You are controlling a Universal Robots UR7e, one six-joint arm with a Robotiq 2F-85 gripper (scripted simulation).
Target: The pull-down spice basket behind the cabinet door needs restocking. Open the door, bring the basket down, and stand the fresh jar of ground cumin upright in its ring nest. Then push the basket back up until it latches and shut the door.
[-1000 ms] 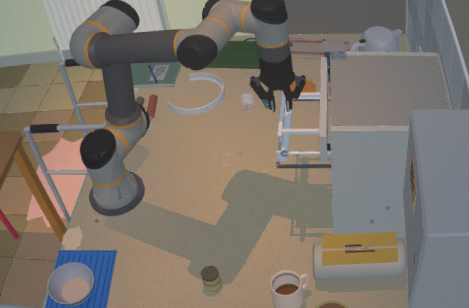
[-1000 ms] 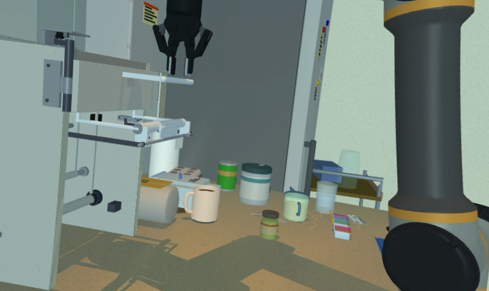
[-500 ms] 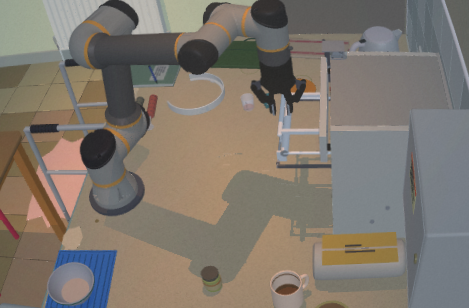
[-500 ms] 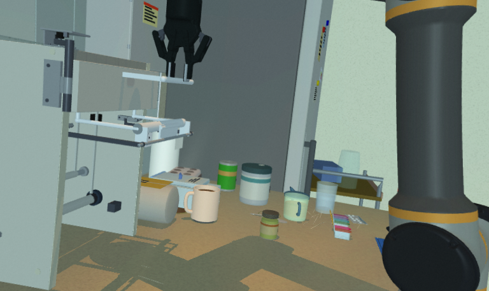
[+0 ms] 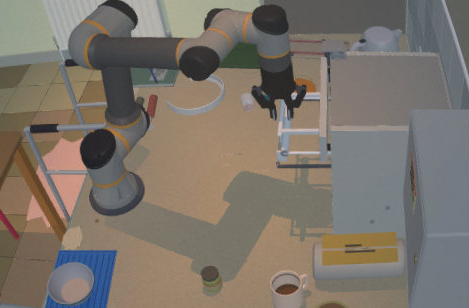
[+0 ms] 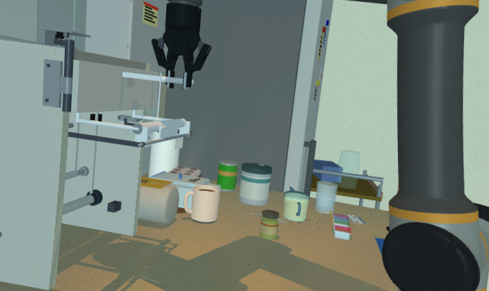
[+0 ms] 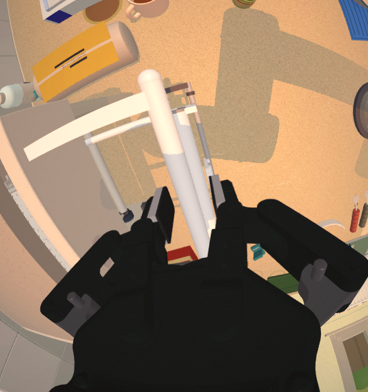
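Observation:
The door's white handle bar (image 6: 158,78) (image 7: 170,153) sticks out from the cabinet at its upper front. My gripper (image 6: 179,84) (image 5: 283,116) (image 7: 188,204) is lowered over this bar, with a finger on each side of it. The gripper is open and holds nothing. The basket frame (image 5: 299,135) (image 6: 144,127) hangs below the bar in front of the cabinet (image 5: 383,130). The cabinet door (image 6: 30,158) is still shut. The cumin jar (image 5: 210,280) (image 6: 269,224), green with a dark lid, stands upright on the counter far from the gripper.
A tall grey cabinet (image 5: 443,210) stands at the right. A yellow-topped box (image 5: 359,256), a coffee mug (image 5: 287,289) (image 6: 203,203), canisters (image 6: 255,183) (image 6: 227,175) and cups (image 6: 296,206) crowd the counter. A bowl (image 5: 70,282) sits on a blue mat.

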